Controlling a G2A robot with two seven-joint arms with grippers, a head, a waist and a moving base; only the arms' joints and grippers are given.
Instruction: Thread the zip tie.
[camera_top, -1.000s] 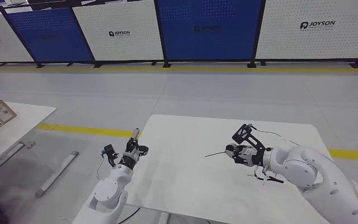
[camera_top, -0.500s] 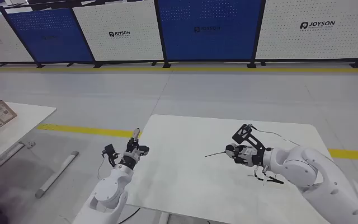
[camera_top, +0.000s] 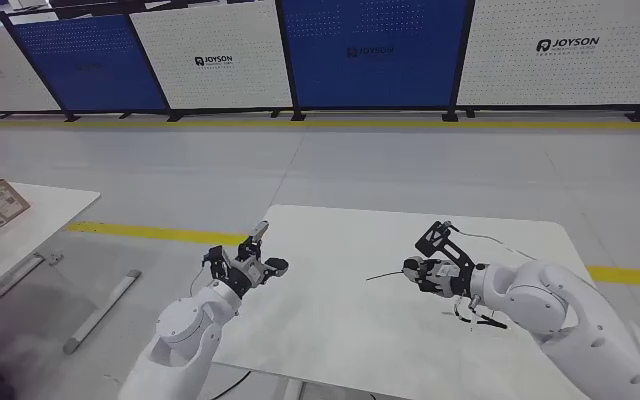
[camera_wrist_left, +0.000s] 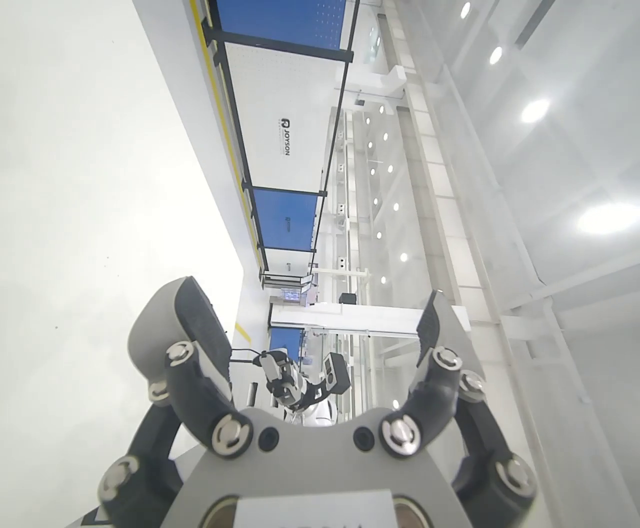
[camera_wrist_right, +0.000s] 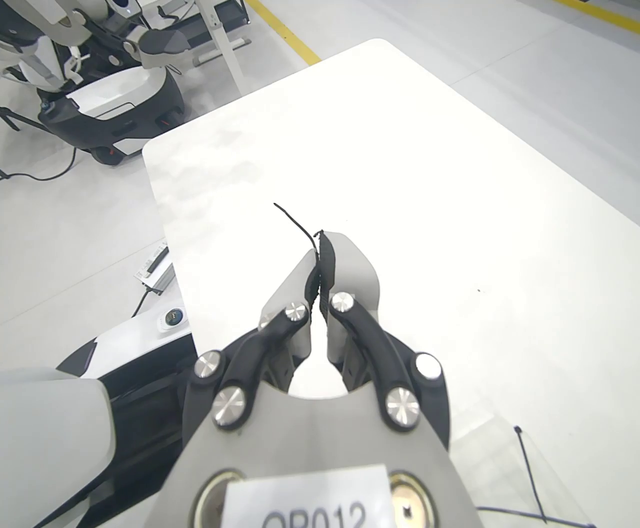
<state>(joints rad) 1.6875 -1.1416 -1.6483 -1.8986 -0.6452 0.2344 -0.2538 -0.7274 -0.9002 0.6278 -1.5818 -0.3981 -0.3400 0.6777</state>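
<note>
Top view: right jaws hang above the tabletop, pressed together on the zip tie. Its thin free end sticks straight out ahead of them, off the surface, pointing across at the left jaws. Judged: tie is held aloft and aimed that way so the other arm can take or guide the end. Left jaws sit over the tabletop edge, well apart from the right jaws, spread, nothing in them, turned roughly toward the tie. Spare ties lie on the tabletop behind the right jaws, near that arm's wrist, untouched. Left wrist view: left jaws wide apart, pads bare, gap empty. Far off, seen through that gap, the right arm's jaws face back this way; the tie there is too small to make out. Judged: opened ahead of time and lined up on the other arm, ready to receive, not gripping anything yet. Right wrist view: right jaws closed tight, black pads pinching the zip tie. Only a short curved bit pokes out past the tips, over bare tabletop. Rest of the strap is hidden between and behind the pads, so cannot tell whether the head or the tail is showing. One of the spare ties lies behind the jaws beside the wrist. Judged: no loop formed, threading not started, the two ends still need to be brought together.
</note>
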